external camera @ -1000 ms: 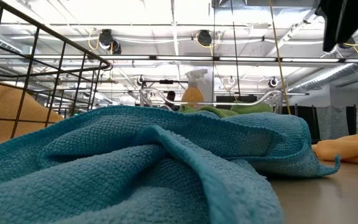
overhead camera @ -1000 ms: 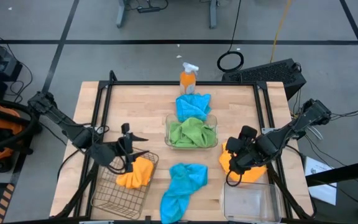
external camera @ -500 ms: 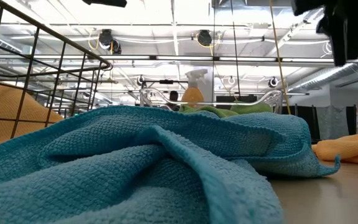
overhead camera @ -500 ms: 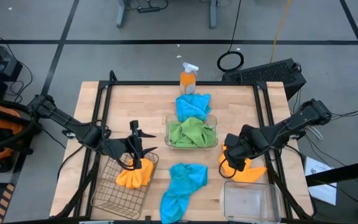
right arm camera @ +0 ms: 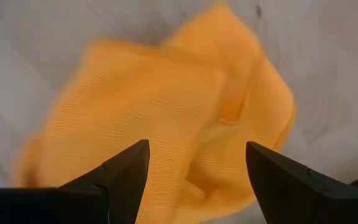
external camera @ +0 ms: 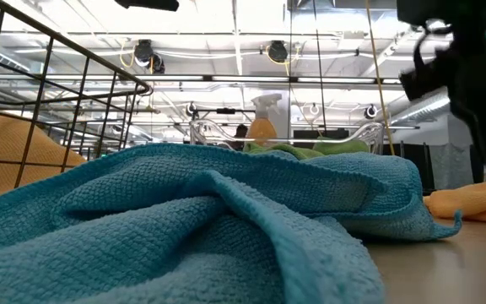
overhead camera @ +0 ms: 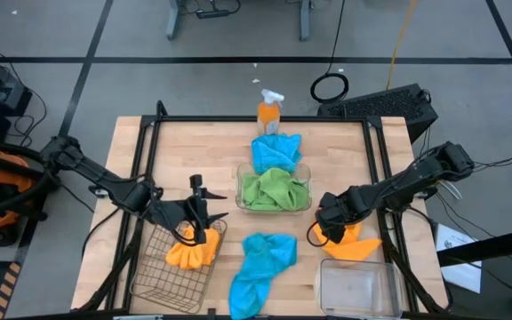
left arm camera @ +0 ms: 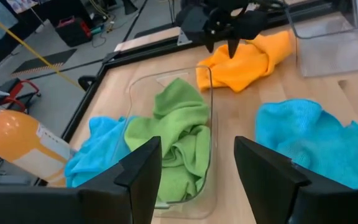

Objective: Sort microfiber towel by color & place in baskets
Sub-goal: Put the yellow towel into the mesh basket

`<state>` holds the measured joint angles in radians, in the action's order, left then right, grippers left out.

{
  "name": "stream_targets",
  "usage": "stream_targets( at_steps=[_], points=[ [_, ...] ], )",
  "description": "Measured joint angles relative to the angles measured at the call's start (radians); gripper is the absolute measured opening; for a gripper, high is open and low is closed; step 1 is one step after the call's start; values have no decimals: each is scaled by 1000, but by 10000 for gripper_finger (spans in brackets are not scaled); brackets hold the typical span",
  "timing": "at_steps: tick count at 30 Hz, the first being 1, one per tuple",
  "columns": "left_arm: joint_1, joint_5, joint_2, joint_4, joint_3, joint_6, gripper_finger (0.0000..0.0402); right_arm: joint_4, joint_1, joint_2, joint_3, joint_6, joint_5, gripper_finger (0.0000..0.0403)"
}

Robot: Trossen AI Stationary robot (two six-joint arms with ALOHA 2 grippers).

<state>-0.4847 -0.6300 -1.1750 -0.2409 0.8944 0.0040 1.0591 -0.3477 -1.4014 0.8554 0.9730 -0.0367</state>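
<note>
High view: the tabletop [overhead camera: 185, 142] carries three baskets in a rough arc. The wire mesh basket [overhead camera: 163, 277] sits at the front left corner with one orange-yellow towel [overhead camera: 192, 251] draped over its far right corner. The left hand [overhead camera: 199, 212] hangs just above that towel, fingers spread and holding nothing — the left wrist view shows the two dark fingers [left arm camera: 138, 171] apart with part of the middle clear basket and its green towel in view between them.

A clear plastic basket [overhead camera: 275, 188] at the tabletop's middle holds a bright green towel [overhead camera: 272, 190]. A sky blue towel [overhead camera: 274, 151] lies against its far wall, beside the orange spray bottle [overhead camera: 268, 110] at the far edge. A second sky blue towel [overhead camera: 261, 267] sprawls on bare wood near the front edge, between the wire mesh basket and the other clear plastic basket [overhead camera: 356, 286] at the front right corner.

The second orange-yellow towel [overhead camera: 354, 242] lies on the wood just behind that front right basket. The right hand [overhead camera: 325, 233] is down at this towel's left end — in the right wrist view its fingers [right arm camera: 120, 171] stand apart over the orange cloth, unclenched, not gripping it.
</note>
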Motion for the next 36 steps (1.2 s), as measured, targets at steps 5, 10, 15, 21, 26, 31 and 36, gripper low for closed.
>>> stream_targets(
  at_steps=[5, 10, 15, 21, 26, 31, 36],
  points=[
    [0, 0, -37, -3, 0, -23, 206, -131, 27, 0, -100, -13, 19, 257],
    [0, 0, -67, -1, 0, -20, 206, -250, 54, 0, -168, -34, 29, 273],
    [0, 0, -67, 19, 0, -17, 206, -294, 78, 4, -235, -68, 44, 289],
    [0, -1, -67, 45, 0, -16, 206, -313, 89, 6, -272, -65, 45, 253],
    [0, -1, -67, 49, 0, -15, 206, -323, 89, 5, -274, -94, 42, 148],
    [0, -1, -67, 49, 0, -15, 206, -307, 89, 4, -256, -137, 43, 19],
    [0, -2, -67, 61, 0, -16, 206, -181, 86, 30, -152, -148, 31, 22]
  ],
)
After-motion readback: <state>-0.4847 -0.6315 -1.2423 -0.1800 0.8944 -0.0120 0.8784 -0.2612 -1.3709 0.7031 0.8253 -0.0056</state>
